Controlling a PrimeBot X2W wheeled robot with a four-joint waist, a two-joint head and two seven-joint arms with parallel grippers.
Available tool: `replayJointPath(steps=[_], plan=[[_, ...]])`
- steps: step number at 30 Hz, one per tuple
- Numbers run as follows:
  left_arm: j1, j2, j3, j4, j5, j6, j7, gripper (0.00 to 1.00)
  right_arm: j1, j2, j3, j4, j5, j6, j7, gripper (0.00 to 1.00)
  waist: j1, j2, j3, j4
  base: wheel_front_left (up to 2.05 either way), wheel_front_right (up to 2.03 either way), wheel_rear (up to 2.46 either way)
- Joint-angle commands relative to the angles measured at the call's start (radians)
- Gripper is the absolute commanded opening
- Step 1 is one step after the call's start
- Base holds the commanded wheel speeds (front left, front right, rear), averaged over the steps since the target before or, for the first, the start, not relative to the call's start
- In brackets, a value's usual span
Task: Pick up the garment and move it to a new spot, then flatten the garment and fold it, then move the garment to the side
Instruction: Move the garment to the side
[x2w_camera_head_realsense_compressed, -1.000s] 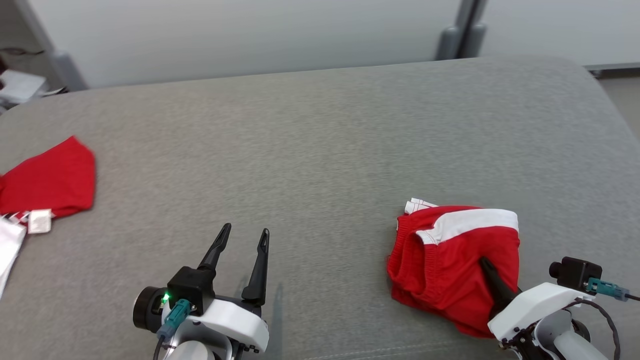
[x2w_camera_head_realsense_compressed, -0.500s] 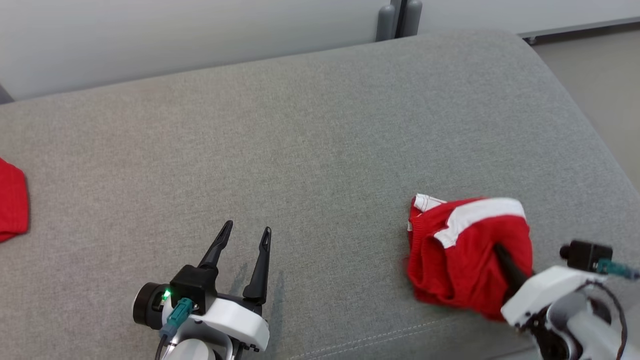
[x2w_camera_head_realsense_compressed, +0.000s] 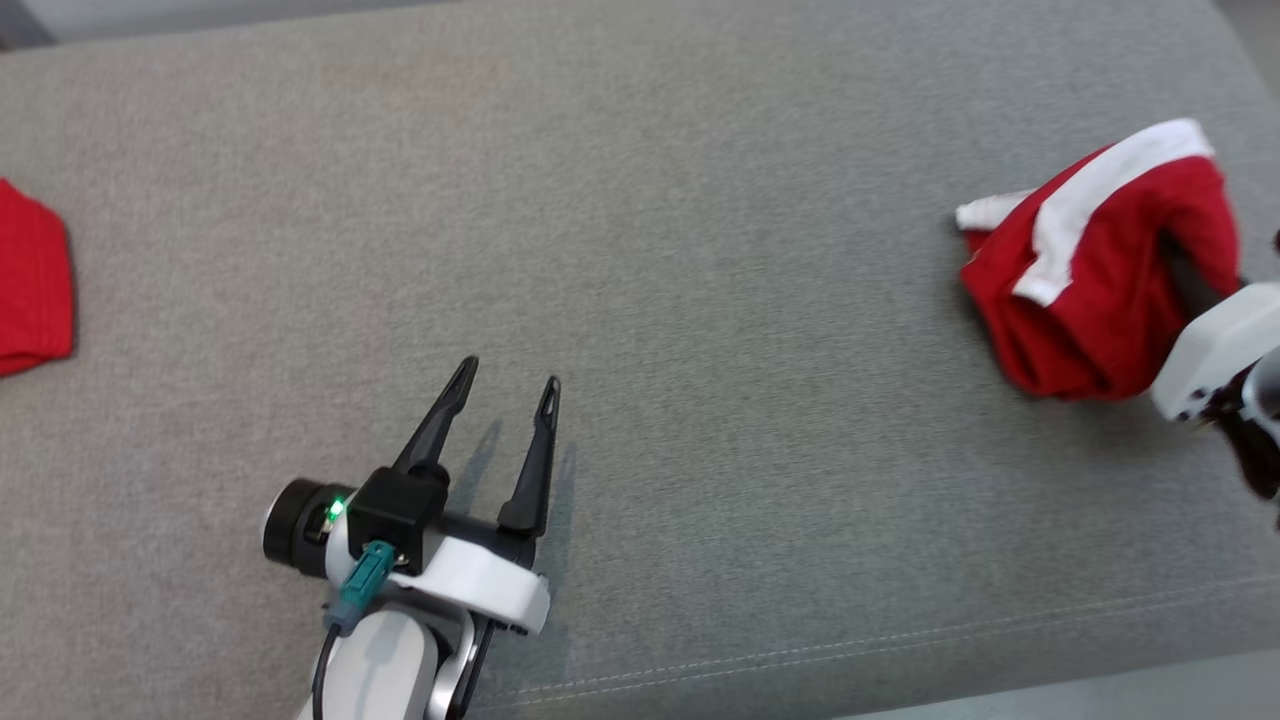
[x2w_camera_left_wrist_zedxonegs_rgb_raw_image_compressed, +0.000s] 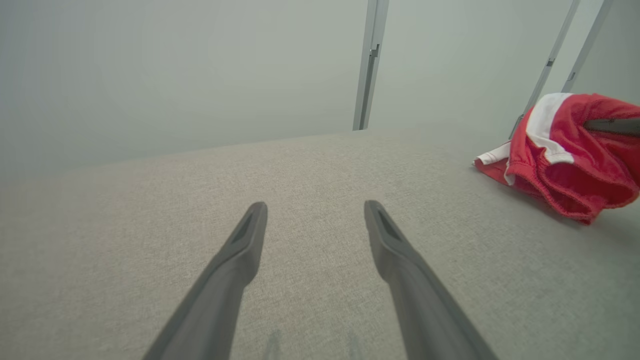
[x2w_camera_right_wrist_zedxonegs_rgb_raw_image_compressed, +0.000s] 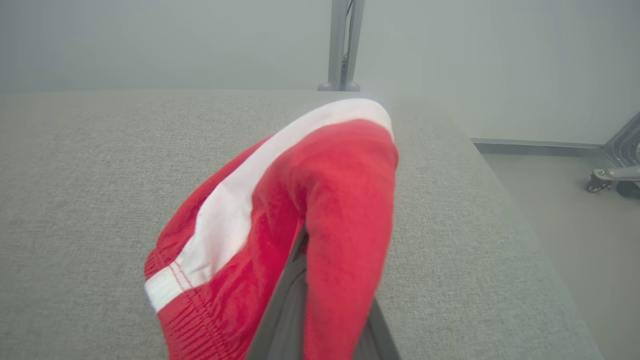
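The right gripper reaches in from the right, its dark fingers pinched tight on the bunched red garment with a white stripe. The garment is near the right end of the grey upholstered cushion, one end touching it. The left gripper hangs low over the near cushion, fingers spread wide and empty. Another red cloth lies far left, well apart.

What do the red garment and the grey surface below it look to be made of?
The red garment looks like soft matte knit, with a ribbed edge and a sewn-in white stripe; perhaps cotton, fibre uncertain. The grey surface looks like matte heathered woven upholstery, with a stitched seam along its near edge.
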Motion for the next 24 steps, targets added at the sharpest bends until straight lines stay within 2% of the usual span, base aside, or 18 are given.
replayJointPath(steps=[1, 4, 11, 18, 20, 21, 22, 24], plan=[[-0.044, 0.005, 0.022, -0.045, 0.016, -0.002, -0.006, 1.0, -0.023, -0.03, 0.002, 0.012, -0.014, 0.004, -0.007, 0.0, 0.0, -0.0001, 0.045, 0.042, 0.0, 0.0, 0.0], [-0.072, 0.005, -0.012, -0.106, 0.03, 0.003, -0.006, 1.0, -0.106, -0.074, -0.021, 0.114, -0.052, 0.004, -0.013, 0.0, 0.0, -0.0001, 0.089, 0.091, 0.0, 0.0, 0.0], [-0.099, 0.005, -0.057, -0.162, 0.037, 0.01, -0.006, 1.0, -0.198, -0.126, -0.086, 0.305, -0.092, 0.004, -0.044, 0.0, 0.0, -0.0001, 0.137, 0.167, 0.0, 0.0, 0.0], [-0.094, 0.005, -0.069, -0.166, 0.032, 0.021, -0.006, 1.0, -0.215, -0.17, -0.13, 0.368, -0.143, 0.004, -0.062, 0.0, 0.0, -0.0001, 0.148, 0.199, 0.0, 0.0, 0.0], [-0.092, 0.005, -0.07, -0.165, 0.032, 0.023, -0.006, 1.0, -0.203, -0.176, -0.152, 0.372, -0.156, 0.004, -0.039, 0.39, 0.0, -0.0001, 0.147, 0.2, 0.0, 0.0, 0.0], [-0.092, 0.005, -0.07, -0.164, 0.031, 0.023, -0.006, 1.0, -0.187, -0.189, -0.173, 0.372, -0.158, 0.004, -0.021, 0.93, 0.0, -0.0001, 0.145, 0.2, 0.0, 0.0, 0.0], [-0.093, 0.005, -0.072, -0.162, 0.029, 0.023, -0.006, 1.0, -0.166, -0.204, -0.194, 0.373, -0.164, 0.004, 0.001, 1.0, 0.0, -0.0001, 0.142, 0.2, 0.0, 0.0, 0.0], [-0.093, 0.005, -0.078, -0.158, 0.023, 0.023, -0.006, 1.0, -0.129, -0.223, -0.241, 0.373, -0.176, 0.004, 0.024, 1.0, 0.0, -0.0001, 0.129, 0.199, 0.0, 0.0, 0.0]])
